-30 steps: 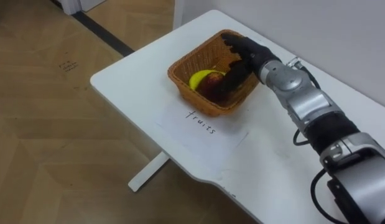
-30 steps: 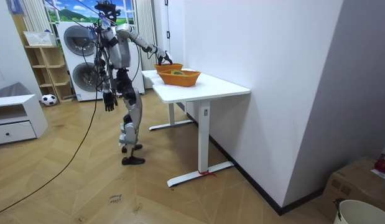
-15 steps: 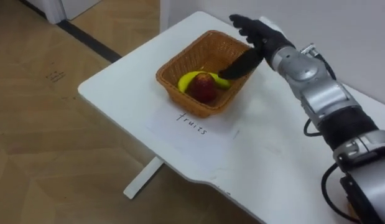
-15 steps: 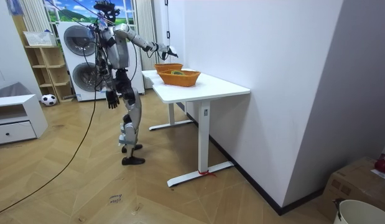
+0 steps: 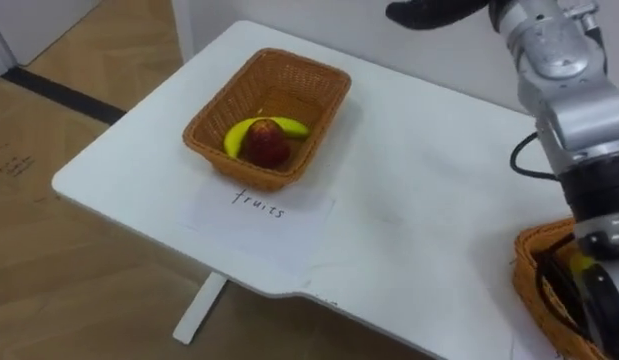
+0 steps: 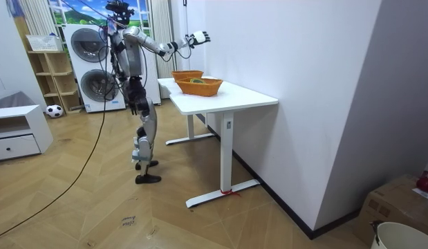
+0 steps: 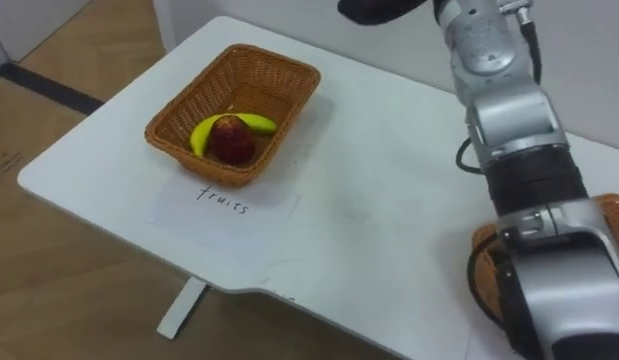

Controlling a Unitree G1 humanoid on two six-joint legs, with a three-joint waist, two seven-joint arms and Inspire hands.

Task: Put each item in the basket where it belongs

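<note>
A wicker fruit basket stands on the white table, with a yellow banana and a red apple lying in it. My right hand is raised high above the table's far side, well clear of that basket. Its fingers are spread and hold nothing, as the room view shows of the right hand. A second wicker basket sits at the lower right, mostly hidden by my right arm, with something yellow inside. My left hand hangs low by my thigh.
A handwritten paper sheet lies in front of the fruit basket. The table's near edge runs along the lower left, with wooden floor below it. I stand at the table's long side, facing the wall.
My right hand has lifted out of the fruit basket, up and away, leaving the apple beside the banana. The camera has swung right, bringing the second basket into view.
</note>
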